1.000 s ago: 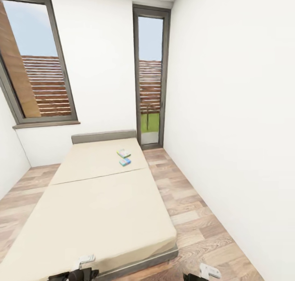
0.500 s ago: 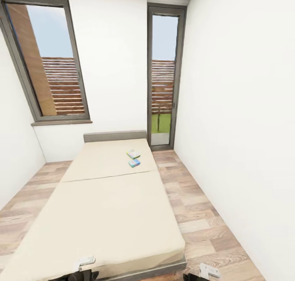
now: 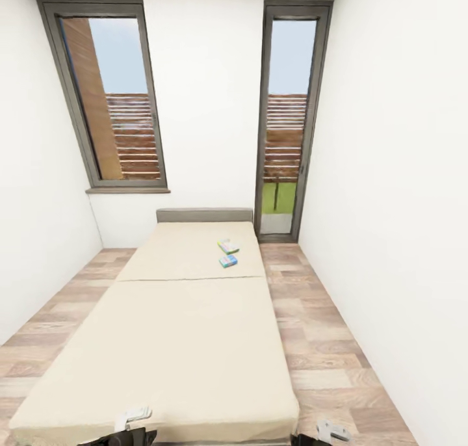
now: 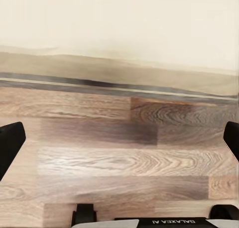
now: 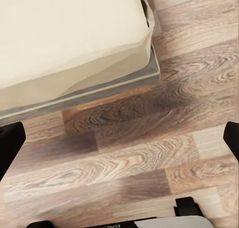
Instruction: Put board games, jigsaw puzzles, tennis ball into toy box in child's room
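Head view, bed: the bed (image 3: 175, 342) runs from the near edge to the far wall, with its beige mattress, grey headboard (image 3: 204, 214) at 12 o'clock, and wood-plank floor (image 3: 322, 342) on both sides.
Head view, board games: two board games lie on the far half of the mattress, toward 1 o'clock from its middle; the white-and-green one (image 3: 228, 246) is nearer the headboard, the blue one (image 3: 228, 261) just beside it on the near side, slightly apart.
Head view, windows: a dark-framed window (image 3: 110, 101) at 11 o'clock, a tall glazed door (image 3: 286, 121) at 1 o'clock.
Head view, arms: parts of both arms peek in at 6 o'clock.
Left wrist view, left gripper: the left gripper (image 4: 119, 143) has its black fingers spread wide with nothing between them; beyond lie floor planks and the foot end of the bed (image 4: 119, 39).
Right wrist view, right gripper: the right gripper (image 5: 119, 143) is likewise spread wide and empty, over the floor beside a corner of the bed (image 5: 69, 39).
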